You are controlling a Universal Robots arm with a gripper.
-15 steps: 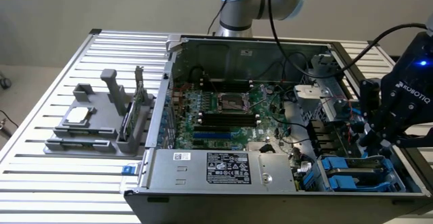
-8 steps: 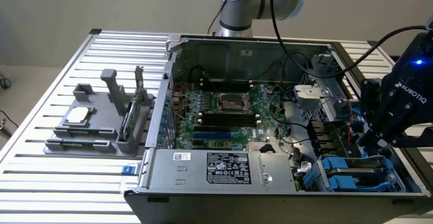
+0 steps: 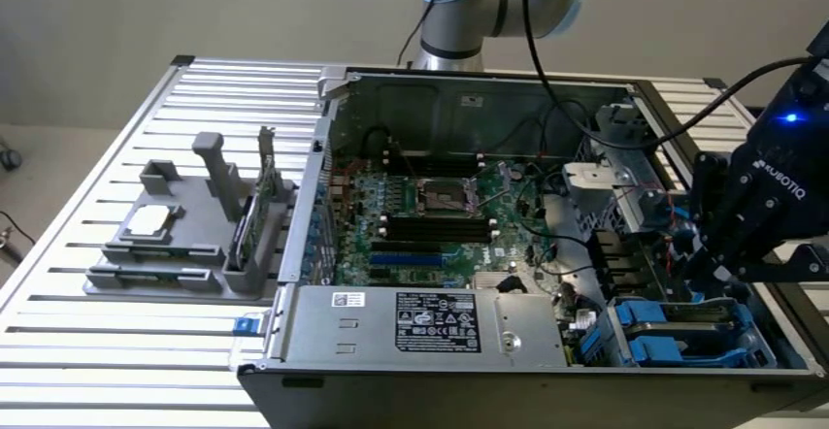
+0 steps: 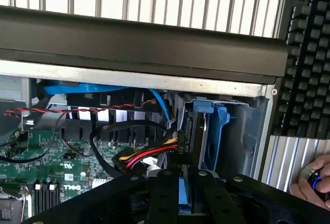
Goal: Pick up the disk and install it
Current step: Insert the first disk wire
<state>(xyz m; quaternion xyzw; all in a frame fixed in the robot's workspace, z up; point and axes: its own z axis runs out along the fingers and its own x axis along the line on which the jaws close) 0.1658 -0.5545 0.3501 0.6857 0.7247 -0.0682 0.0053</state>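
- The disk (image 4: 192, 136) stands on its edge in the drive bay of the computer case (image 3: 388, 327), with its blue frame (image 4: 220, 131) at its side. In the wrist view I see only its thin edge and upper part; the lower part is hidden behind the pincer.
- The pincer (image 4: 185, 193) is right at the disk, with its black fingers (image 4: 164, 195) on both sides of a blue strip. If the fingers really press the disk, I cannot tell.
- In the exterior view the pincer (image 3: 710, 269) hangs low over the bay corner at the exterior view's right, and it covers the disk there. Blue brackets (image 3: 647, 337) lie in the bay under it.
- Red, yellow and black cables (image 4: 139, 154) run just beside the disk, over the green board (image 3: 428, 215).
- A keyboard (image 4: 307, 53) lies on the slatted counter (image 3: 130, 351) beside the case, partly cut off.
- A person's hand (image 4: 312, 182) is at the corner, only partly seen.
- A grey holder (image 3: 194, 225) stands on the counter, right beside the case.
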